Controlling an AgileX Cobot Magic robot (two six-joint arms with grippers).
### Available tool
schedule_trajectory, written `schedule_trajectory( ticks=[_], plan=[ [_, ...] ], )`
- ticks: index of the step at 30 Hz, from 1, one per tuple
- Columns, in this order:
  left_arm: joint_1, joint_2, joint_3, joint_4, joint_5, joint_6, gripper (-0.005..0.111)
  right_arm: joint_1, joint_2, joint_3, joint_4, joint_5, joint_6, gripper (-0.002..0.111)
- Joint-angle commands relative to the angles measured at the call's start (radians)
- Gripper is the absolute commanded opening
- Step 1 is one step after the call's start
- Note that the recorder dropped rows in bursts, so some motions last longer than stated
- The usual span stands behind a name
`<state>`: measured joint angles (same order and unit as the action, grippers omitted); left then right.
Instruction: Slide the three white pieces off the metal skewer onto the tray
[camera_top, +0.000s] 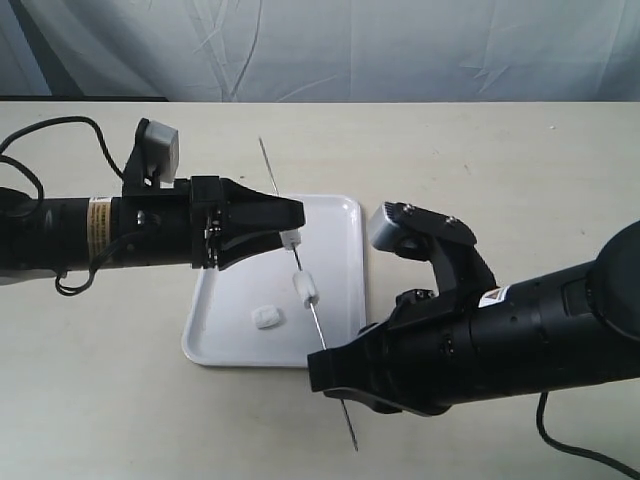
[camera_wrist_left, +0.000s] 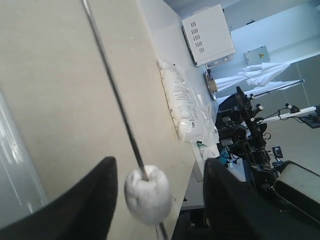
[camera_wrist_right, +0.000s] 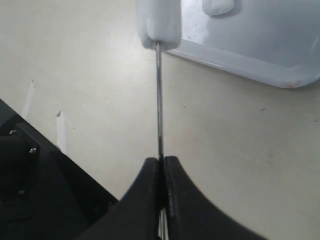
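The thin metal skewer (camera_top: 270, 172) runs slanted over the white tray (camera_top: 340, 215), its rod (camera_wrist_right: 159, 95) clamped between the fingers of my right gripper (camera_wrist_right: 161, 162), which is shut on it near the front end. Two white pieces are threaded on it: one (camera_top: 291, 239) sits between the spread fingers of my open left gripper (camera_wrist_left: 159, 200), seen close up as a white piece (camera_wrist_left: 147, 192), and a second (camera_top: 305, 288) is lower on the rod, also the white piece (camera_wrist_right: 159, 22). A third white piece (camera_top: 266, 317) lies loose on the tray.
The tray's near rim (camera_wrist_right: 240, 62) lies just beyond my right gripper. The beige tabletop (camera_top: 520, 170) spreads around the tray. In the left wrist view a clear bag of white pieces (camera_wrist_left: 187, 107) lies at the table's far edge.
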<state>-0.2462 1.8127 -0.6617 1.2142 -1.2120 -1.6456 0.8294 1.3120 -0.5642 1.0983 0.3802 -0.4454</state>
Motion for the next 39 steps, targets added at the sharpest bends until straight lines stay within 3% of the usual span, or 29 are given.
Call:
schedule_trajectory(
  ticks=[1,7,14,21,32,39],
  plan=[
    [-0.005,-0.003,-0.003,0.030,-0.009,0.005,0.050,-0.002,-0.004,0.001,0.031,-0.005,-0.037,-0.001],
    [-0.005,-0.003,-0.003,0.022,-0.009,0.005,0.047,-0.002,-0.004,0.001,0.031,-0.007,-0.037,-0.001],
    [-0.005,-0.003,-0.003,-0.005,-0.009,0.005,0.015,-0.002,-0.004,0.001,0.029,-0.007,-0.042,-0.001],
    [0.001,-0.003,-0.003,-0.079,-0.009,0.007,0.015,-0.002,-0.004,0.003,-0.009,0.049,-0.052,-0.001],
    [0.181,-0.003,-0.003,-0.115,-0.009,0.007,0.015,-0.002,-0.004,0.003,-0.152,0.184,0.012,-0.001],
    [0.261,-0.003,-0.003,-0.111,-0.009,0.007,0.015,-0.002,-0.004,0.003,-0.226,0.218,0.057,-0.001]
  ],
)
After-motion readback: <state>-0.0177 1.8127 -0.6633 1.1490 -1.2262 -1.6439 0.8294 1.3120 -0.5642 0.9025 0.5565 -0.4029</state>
